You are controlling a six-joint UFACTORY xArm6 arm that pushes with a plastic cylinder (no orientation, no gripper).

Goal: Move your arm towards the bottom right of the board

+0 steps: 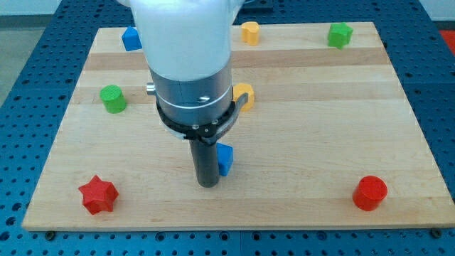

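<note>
My tip rests on the pale wooden bench a little toward seven o'clock of the board's centre. There are no fingers on this rig, only the straight dark rod, so nothing is apart, together or clamped.

A small blue plastic block, shape partly hidden, sits touching or just beside the rod at its three o'clock side. Half hidden behind the arm's grey collar is a yellow block at twelve o'clock of the tip.

The goal, the board's bottom right corner, lies at about four o'clock from the tip, and a red cylinder stands near it.

Well apart are:
- a red star block at nine o'clock
- a green cylinder at ten
- a blue block at eleven
- a second yellow block at the top edge
- a green block at one o'clock

I judge the main risk to be dragging the blue block along, since it sits right on the outbound path. A straight run could also knock the red cylinder off the bench edge.
</note>
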